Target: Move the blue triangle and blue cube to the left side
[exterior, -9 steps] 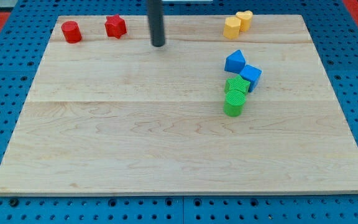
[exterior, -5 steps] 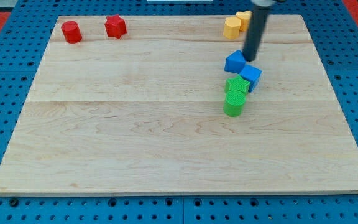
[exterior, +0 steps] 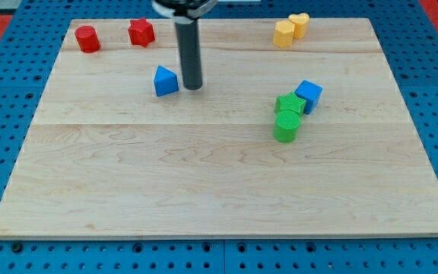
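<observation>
Two blue plastic blocks lie well apart on the pale wooden board [exterior: 204, 198]: the blue triangle [exterior: 166, 81] sits in the upper left-centre of the view, while the blue cube [exterior: 309, 96] rests toward the view's right. My tip [exterior: 193, 87], the lower end of the straight dark rod, stands just beside the blue triangle on its right side, so close that I cannot tell whether they touch; the rod has no pincer, so nothing opens, closes or is held. The blue cube touches the upper of two green blocks, a green ridged block [exterior: 289, 105], and a green cylinder [exterior: 286, 126] sits against that one on its lower side. Along the view's top edge, a red cylinder [exterior: 87, 38] and a red star-like block [exterior: 141, 32] stand near each other at the left, and two yellow blocks [exterior: 290, 29] touch each other at the right. The board rests on a blue perforated table [exterior: 6, 91].
</observation>
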`<state>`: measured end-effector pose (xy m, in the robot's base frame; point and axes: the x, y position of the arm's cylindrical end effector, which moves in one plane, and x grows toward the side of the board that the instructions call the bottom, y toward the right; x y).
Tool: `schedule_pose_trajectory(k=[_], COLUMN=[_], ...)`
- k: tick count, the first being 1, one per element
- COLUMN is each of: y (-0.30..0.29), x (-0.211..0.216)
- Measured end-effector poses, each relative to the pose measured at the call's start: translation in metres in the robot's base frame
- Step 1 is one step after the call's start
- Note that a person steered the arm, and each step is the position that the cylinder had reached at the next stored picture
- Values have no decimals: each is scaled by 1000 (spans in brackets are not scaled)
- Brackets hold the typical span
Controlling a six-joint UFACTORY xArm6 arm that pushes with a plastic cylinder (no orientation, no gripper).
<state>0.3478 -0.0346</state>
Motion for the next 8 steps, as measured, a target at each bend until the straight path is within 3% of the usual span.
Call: schedule_pose_trajectory(k=[1, 2, 3, 4, 5, 6, 7, 8], y=[-11, -38, -39, 11, 93, 173, 239, 224], x=[-34, -31, 14, 19, -21, -20, 25, 72])
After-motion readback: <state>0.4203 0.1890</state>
